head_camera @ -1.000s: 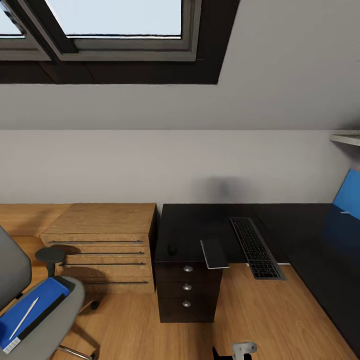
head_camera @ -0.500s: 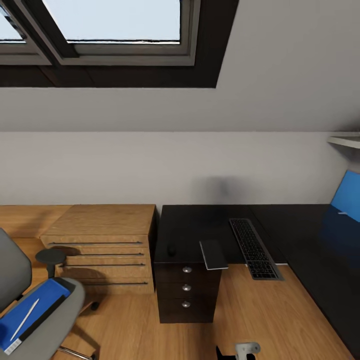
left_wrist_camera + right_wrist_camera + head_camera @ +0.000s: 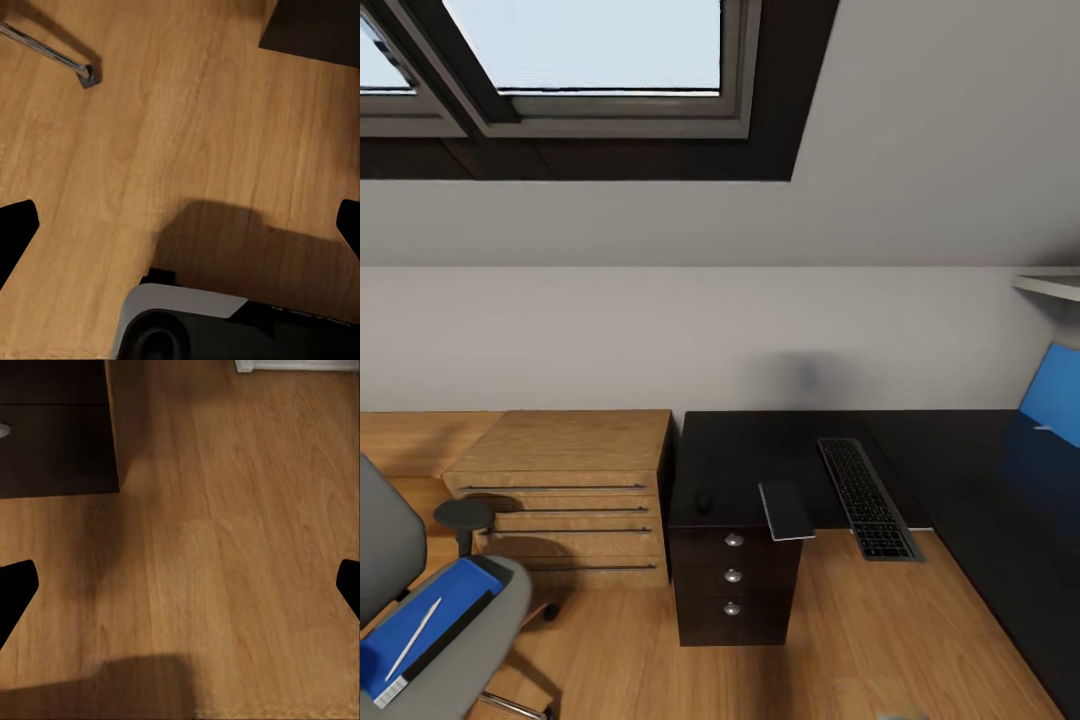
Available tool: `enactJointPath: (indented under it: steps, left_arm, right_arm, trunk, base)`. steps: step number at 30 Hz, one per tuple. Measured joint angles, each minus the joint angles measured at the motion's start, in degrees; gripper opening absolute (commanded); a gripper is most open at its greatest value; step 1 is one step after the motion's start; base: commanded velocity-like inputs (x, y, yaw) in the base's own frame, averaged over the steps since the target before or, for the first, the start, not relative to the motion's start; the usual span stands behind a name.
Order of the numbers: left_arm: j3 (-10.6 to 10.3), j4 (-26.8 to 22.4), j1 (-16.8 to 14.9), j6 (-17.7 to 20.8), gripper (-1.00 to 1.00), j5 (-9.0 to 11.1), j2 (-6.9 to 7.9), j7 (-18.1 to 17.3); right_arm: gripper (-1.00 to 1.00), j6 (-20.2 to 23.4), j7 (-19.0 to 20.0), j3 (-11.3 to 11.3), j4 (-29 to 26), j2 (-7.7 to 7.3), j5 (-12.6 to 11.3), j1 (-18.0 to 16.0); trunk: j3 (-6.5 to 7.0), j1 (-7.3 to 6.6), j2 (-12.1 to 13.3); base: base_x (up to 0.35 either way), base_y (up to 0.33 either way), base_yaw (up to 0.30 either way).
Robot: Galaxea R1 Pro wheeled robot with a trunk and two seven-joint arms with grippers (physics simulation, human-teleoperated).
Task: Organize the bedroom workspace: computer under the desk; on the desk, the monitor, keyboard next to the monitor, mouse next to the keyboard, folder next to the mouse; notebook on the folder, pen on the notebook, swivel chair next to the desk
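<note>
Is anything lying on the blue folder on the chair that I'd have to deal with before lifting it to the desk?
Yes. A thin white pen lies along the top of the folder, which rests on the swivel chair seat. Nothing else visible sits on it. On the desk, the keyboard overhangs the front edge.

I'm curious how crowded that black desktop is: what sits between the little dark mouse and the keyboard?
In the head view, the grey notebook lies between the mouse and the keyboard, its near end jutting past the front edge of the desk.
</note>
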Motion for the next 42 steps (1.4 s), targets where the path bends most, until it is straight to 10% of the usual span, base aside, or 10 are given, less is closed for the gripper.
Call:
enactJointPath:
  steps: [17,27,42]
  left_arm:
    - [3.5,4.2,0.0,-3.2,1.00,0.9,0.18,-5.9]
    - [3.4,9.7,0.0,-17.1,1.00,0.9,0.04,-7.5]
    - [3.3,10.8,0.0,-19.8,1.00,0.8,-0.13,-7.7]
  right_arm:
    - [1.00,-15.7,0.2,0.1,0.1,-1.93,0.3,11.4]
    - [1.00,-17.9,5.1,0.2,0.1,-2.24,0.1,12.2]
    - [1.00,-17.7,5.7,0.2,0.0,-1.66,-0.1,12.2]
  trunk:
    - [3.08,-3.75,6.8]
    - [3.26,-3.97,7.3]
    - [3.26,-3.97,7.3]
  base:
    - [0.000,0.000,0.000]
    - [0.000,0.000,0.000]
    - [0.000,0.000,0.000]
